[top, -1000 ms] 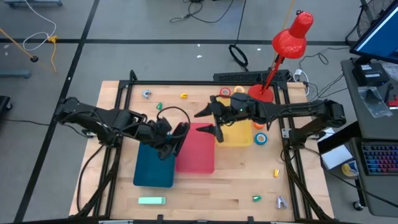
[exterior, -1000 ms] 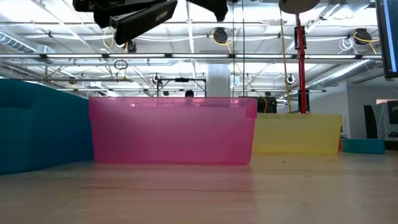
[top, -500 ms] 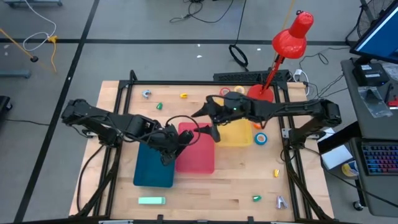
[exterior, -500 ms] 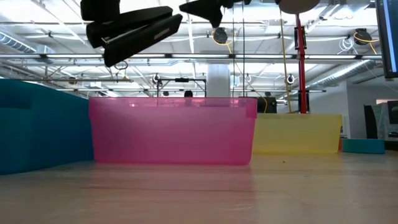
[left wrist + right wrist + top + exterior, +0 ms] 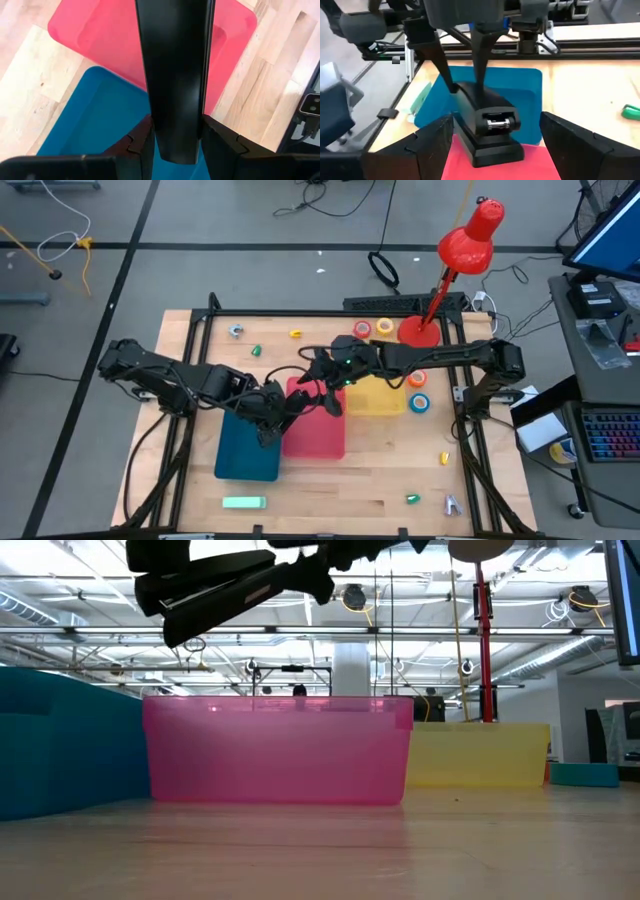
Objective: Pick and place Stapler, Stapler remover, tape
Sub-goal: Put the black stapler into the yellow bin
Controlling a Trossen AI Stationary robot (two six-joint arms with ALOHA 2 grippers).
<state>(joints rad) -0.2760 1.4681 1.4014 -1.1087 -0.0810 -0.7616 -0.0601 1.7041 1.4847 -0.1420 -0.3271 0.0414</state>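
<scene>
My left gripper [image 5: 272, 418] is shut on a black stapler [image 5: 297, 398], held in the air over the seam between the blue tray [image 5: 245, 450] and the pink tray [image 5: 318, 435]. My right gripper [image 5: 326, 388] is open above the pink tray. Its fingers [image 5: 434, 145] stand on either side of the stapler's front end [image 5: 492, 131], apart from it. Tape rolls lie on the table: orange [image 5: 361, 330] and yellow [image 5: 384, 328] at the far edge, another orange-red one [image 5: 417, 380] and blue [image 5: 419, 402] to the right of the yellow tray [image 5: 380, 395]. My left gripper pinches the stapler's two long sides [image 5: 159, 134] between its two fingers, at the stapler's rear end. In the right wrist view the fingers [image 5: 440, 60] come down on it slanting from above. The stapler sticks out ahead of them, lifted clear of the trays and tilted [image 5: 235, 588].
A red desk lamp stands with its base [image 5: 420, 330] at the far right. A mint-green object [image 5: 243, 502] lies near the front edge. Small items lie at the far left [image 5: 236, 330] and front right [image 5: 453, 504]. Bare wood shows in front of the trays.
My right gripper has gone toward the table's left, from the yellow tray's edge to over the pink tray, until its open fingers flank the stapler's front end. My left gripper sank a little with the stapler, then kept still.
</scene>
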